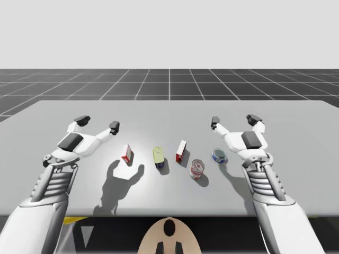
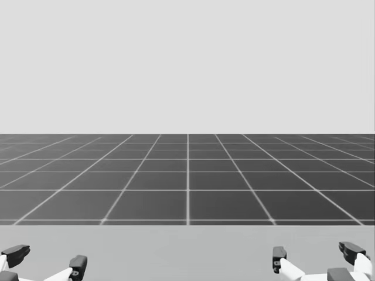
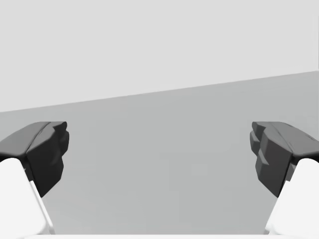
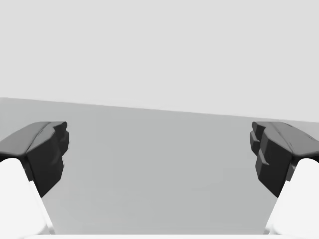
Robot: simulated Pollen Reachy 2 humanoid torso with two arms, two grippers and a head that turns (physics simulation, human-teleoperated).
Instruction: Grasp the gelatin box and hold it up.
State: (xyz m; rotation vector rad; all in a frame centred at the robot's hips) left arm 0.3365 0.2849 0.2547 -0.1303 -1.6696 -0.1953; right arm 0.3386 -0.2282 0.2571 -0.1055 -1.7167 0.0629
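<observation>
Two small red-and-white boxes stand on the grey table (image 1: 296, 114): one (image 1: 127, 153) left of centre and a slimmer one (image 1: 181, 152) right of centre. My left gripper (image 1: 98, 123) (image 2: 47, 259) hovers open, behind and to the left of the left box, apart from it. On the other side, my right gripper (image 1: 234, 120) (image 2: 315, 253) is open too, behind and to the right of the slimmer box. In each wrist view the gripper (image 3: 159, 154) (image 4: 159, 154) has its dark fingers spread wide, with only bare table between them.
A yellow-green can (image 1: 158, 156) lies between the two boxes. A red can (image 1: 197, 169) stands in front of the slimmer box, and a blue can (image 1: 219, 155) sits just below my right gripper. A dark gridded floor (image 2: 187, 175) lies beyond the table's far edge.
</observation>
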